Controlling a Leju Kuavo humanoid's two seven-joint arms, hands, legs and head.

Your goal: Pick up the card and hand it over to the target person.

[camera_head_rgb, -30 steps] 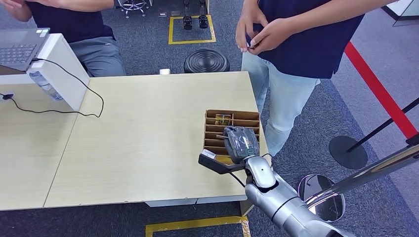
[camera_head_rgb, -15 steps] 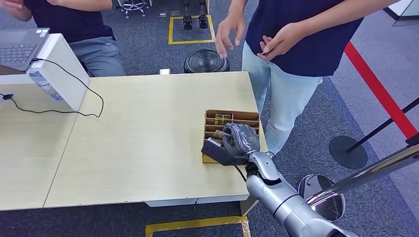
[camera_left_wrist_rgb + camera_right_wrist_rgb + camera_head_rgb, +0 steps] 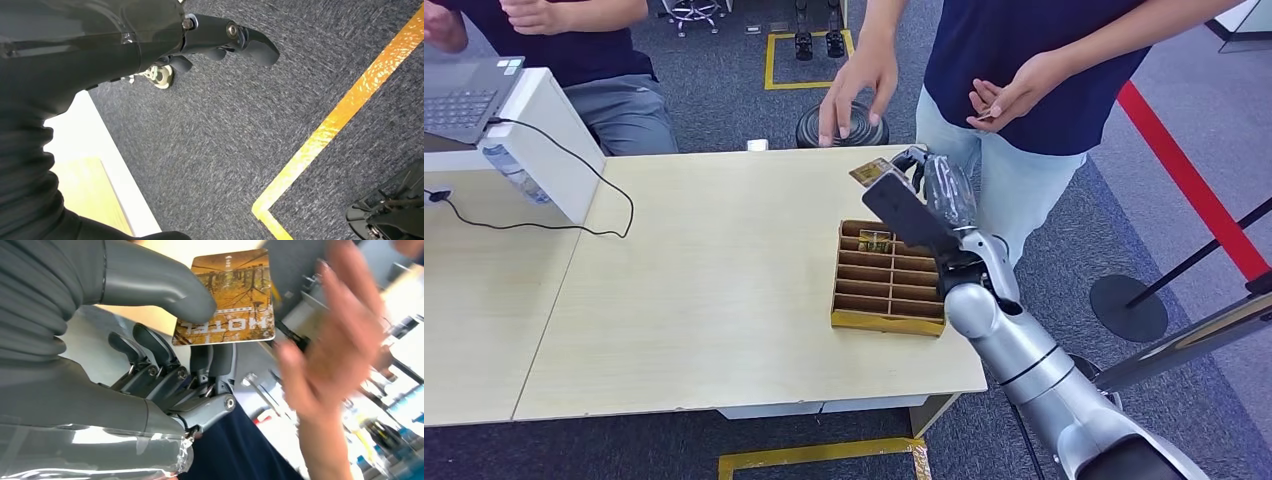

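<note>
Right wrist view had my right hand pinching the card by one end over the table's far edge, thin, stiff, probably slippery, person's hand close; left hand hung loose, empty.

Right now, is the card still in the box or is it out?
Out. The right hand pinches the card between thumb and fingers, raised above the far end of the divided box, with a person's hand reaching toward it.
</note>
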